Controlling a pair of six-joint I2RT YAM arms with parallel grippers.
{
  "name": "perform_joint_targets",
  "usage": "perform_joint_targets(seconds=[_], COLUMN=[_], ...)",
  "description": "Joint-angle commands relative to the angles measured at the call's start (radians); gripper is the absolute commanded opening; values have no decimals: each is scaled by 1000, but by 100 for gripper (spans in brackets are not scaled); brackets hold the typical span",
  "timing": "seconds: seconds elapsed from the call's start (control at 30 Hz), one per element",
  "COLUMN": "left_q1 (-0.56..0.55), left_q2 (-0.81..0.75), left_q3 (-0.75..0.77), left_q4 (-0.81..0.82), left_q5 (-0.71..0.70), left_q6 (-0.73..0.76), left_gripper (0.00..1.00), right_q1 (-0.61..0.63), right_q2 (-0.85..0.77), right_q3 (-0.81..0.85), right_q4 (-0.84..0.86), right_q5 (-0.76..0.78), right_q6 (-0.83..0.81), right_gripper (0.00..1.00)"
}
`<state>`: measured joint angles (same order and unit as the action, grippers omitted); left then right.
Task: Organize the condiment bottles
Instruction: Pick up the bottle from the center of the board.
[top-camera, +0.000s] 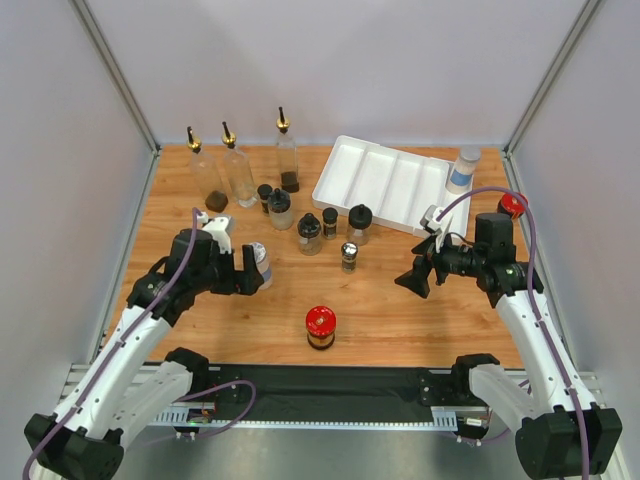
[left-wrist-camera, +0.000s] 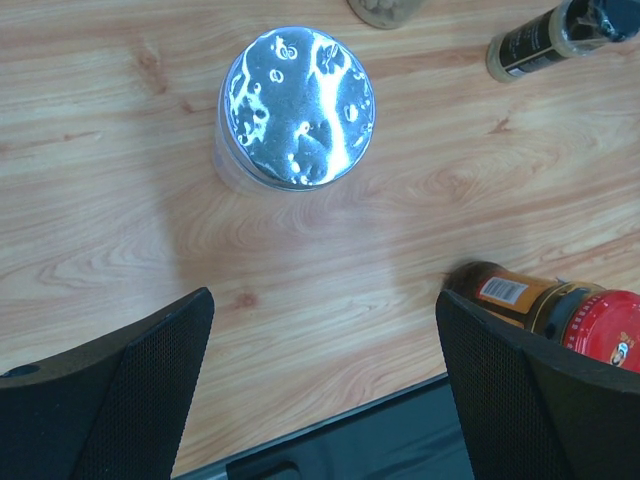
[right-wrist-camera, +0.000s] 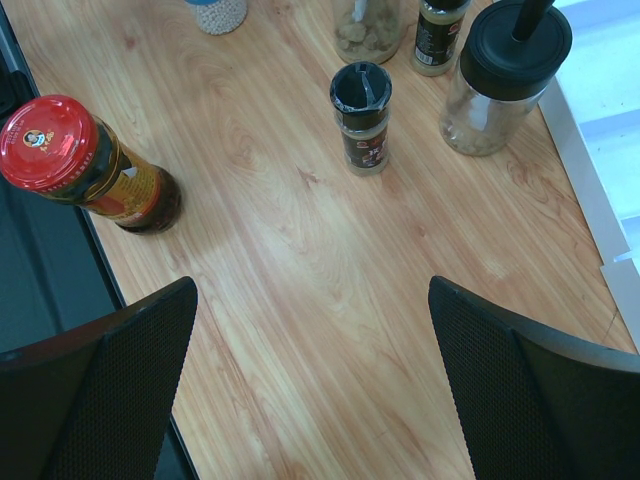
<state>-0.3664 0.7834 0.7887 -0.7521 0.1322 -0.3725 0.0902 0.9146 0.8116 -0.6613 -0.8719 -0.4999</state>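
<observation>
Shaker (left-wrist-camera: 297, 108), silver-lidded, is seen upright at upper centre of the left wrist view, just above the left gripper (left-wrist-camera: 322, 300), whose jaws are spread wide, empty. Right gripper (right-wrist-camera: 310, 288) is likewise spread. Body is judged rigid, slick, breakable, light; a grip across the wall below the lid is advised.

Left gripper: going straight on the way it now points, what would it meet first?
Most likely the silver-lidded shaker, standing dead ahead of the open left gripper and centred between its jaws; whether lid or side is met first is unclear.
</observation>
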Motion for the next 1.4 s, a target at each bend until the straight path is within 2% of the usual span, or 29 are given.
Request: perform_joint_targets(seconds=[0.0, 0.47, 0.77, 1.03, 1.23, 1.33, 1.37], left_q1=[-29, -117, -124, -124, -124, -124, -124], left_q2=[14, 140, 310, 428, 468, 479, 481], left_q3=[27, 64, 167, 216, 242, 242, 239], left_q4=[-12, 16, 57, 96, 105, 106, 108], left_q5=[-42, -131, -247, -293, -290, -283, -283], left_q6=[-23, -26, 32, 60, 72, 73, 76], left_gripper=[100, 100, 100, 99, 91, 84, 79], right_q1=[-3, -3, -4, -3, -3, -3, -4], right_q2=[-2, -2, -3, -5, -5, -8, -10], right_q3=[20, 21, 21, 23, 24, 24, 24], right_q4=[20, 15, 12, 11, 8, 8, 6], right_q5=[-3, -6, -4, -3, -3, 1, 2], right_q6=[-22, -26, -28, -32, -34, -35, -35], right_gripper=[100, 100, 100, 100, 100, 100, 100])
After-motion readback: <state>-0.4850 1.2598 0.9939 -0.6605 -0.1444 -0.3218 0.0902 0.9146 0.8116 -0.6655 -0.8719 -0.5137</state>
